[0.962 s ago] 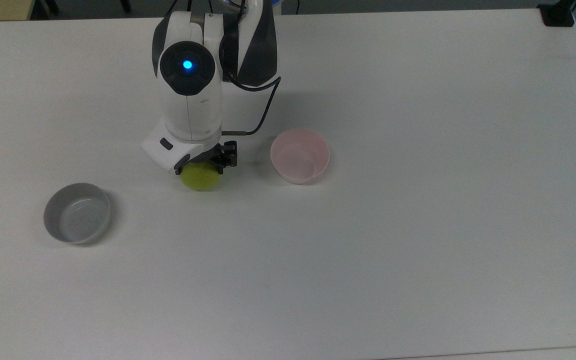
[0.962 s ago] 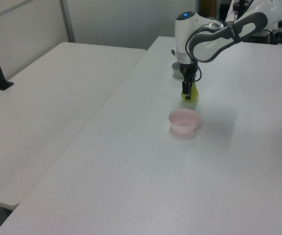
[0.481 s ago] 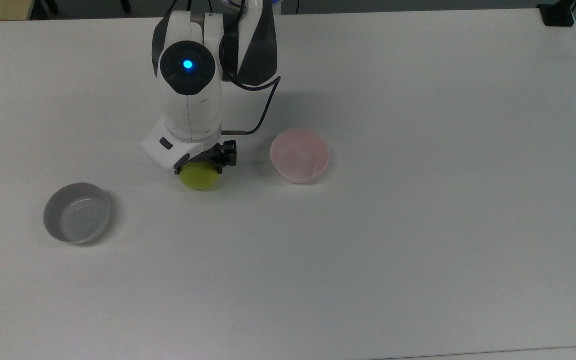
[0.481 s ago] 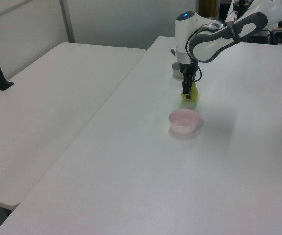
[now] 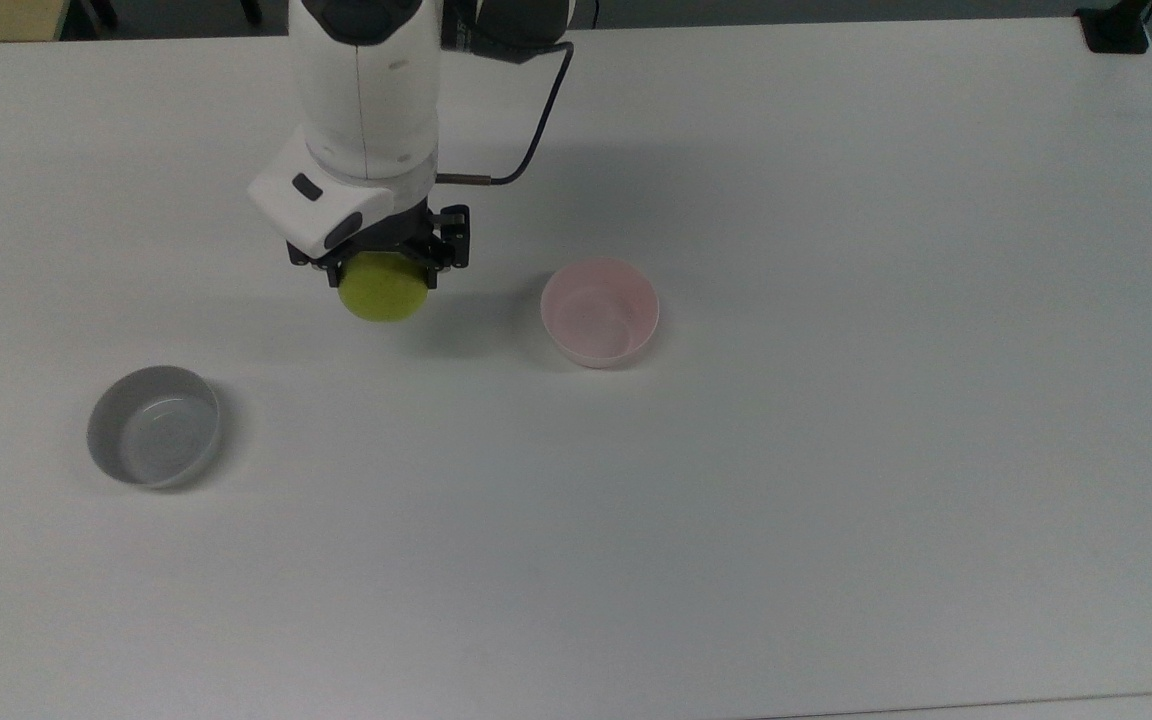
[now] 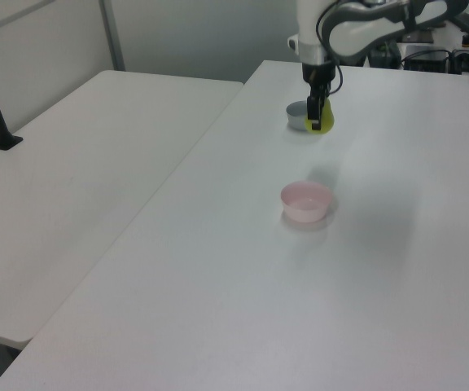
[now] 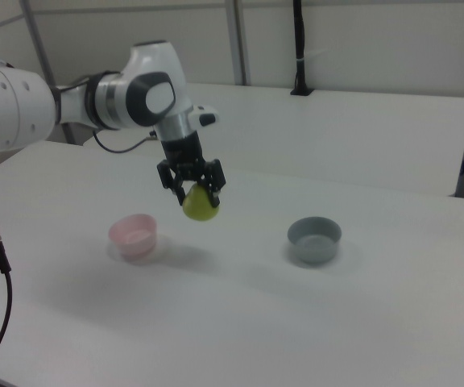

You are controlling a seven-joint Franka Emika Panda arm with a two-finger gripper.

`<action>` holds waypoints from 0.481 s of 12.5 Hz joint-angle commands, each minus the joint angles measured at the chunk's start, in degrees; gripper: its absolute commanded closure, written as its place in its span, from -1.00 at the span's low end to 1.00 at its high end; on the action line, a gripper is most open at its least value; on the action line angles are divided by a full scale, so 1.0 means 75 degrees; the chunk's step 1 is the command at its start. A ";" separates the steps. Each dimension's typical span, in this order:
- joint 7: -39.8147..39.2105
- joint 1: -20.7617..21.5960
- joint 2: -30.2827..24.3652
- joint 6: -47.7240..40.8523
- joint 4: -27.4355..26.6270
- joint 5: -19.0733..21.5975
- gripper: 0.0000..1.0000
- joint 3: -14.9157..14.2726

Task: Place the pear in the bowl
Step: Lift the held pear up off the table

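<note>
Half done, by my reading: my jaws pinch the pear at its top, and it hangs clear above the worktop. The pink bowl sits empty, to the top view's right. Remaining: carry over, lower, release.

The top view looks straight down on my white rectangular tabletop, fairly close. The left view sits off one end, higher up and further back, facing along the tabletop toward my arm. The right view stands low and near, beside my arm. All three share the small round pale pink plastic bowl.
</note>
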 commanded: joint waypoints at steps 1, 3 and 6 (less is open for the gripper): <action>-0.0049 0.0021 -0.0286 -0.0997 0.0611 0.0067 -0.02 -0.0001; -0.0095 0.0044 -0.0428 -0.1247 0.0706 0.0278 -0.03 -0.0001; -0.0037 0.0091 -0.0428 -0.1247 0.0671 0.0278 -0.03 0.0057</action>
